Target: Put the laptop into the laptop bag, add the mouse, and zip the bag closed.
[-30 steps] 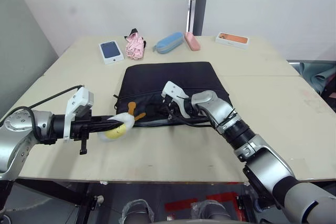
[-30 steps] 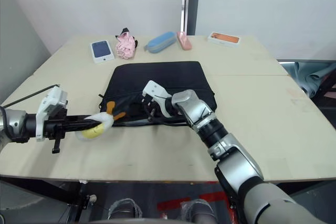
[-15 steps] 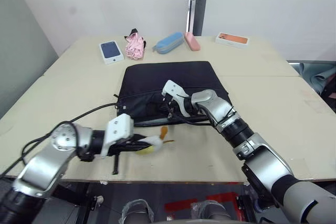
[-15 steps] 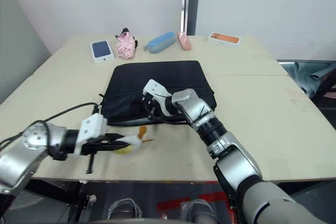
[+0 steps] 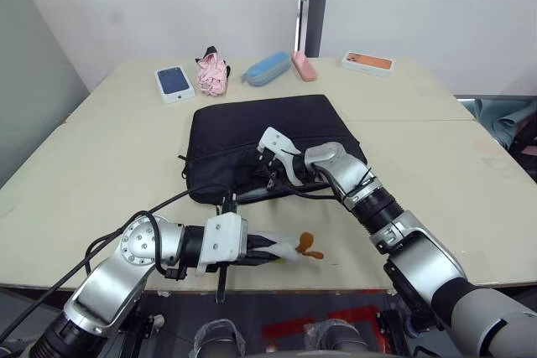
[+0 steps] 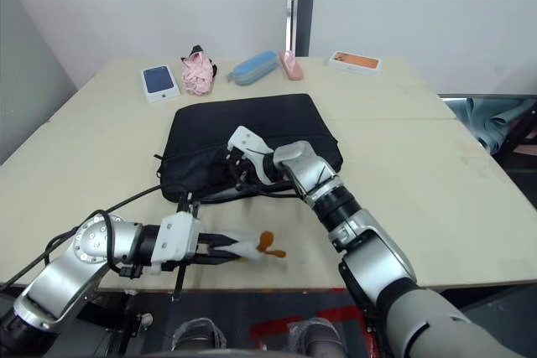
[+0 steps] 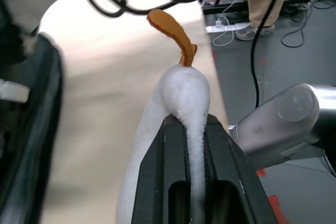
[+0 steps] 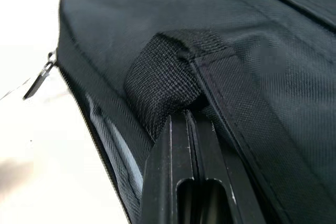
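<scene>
Your left gripper [image 5: 281, 251] has swung from the worktop's [image 5: 436, 165] left side to its front edge, dragging the plush duck [image 5: 289, 249] along. In the head views the laptop bag [image 5: 260, 136] lies mid-worktop, your right gripper [image 5: 270, 175] at its front edge. Left wrist view: fingers [image 7: 173, 161] clamp the duck. Right wrist view: fingers [image 8: 178, 166] pressed together at the bag's strap handle [image 8: 163, 77].

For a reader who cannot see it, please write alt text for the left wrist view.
The left claw is shut on the white plush duck, squeezing it between two black fingers, with an orange foot sticking out beyond. The beige table lies beneath, and the black laptop bag is at one edge.
</scene>
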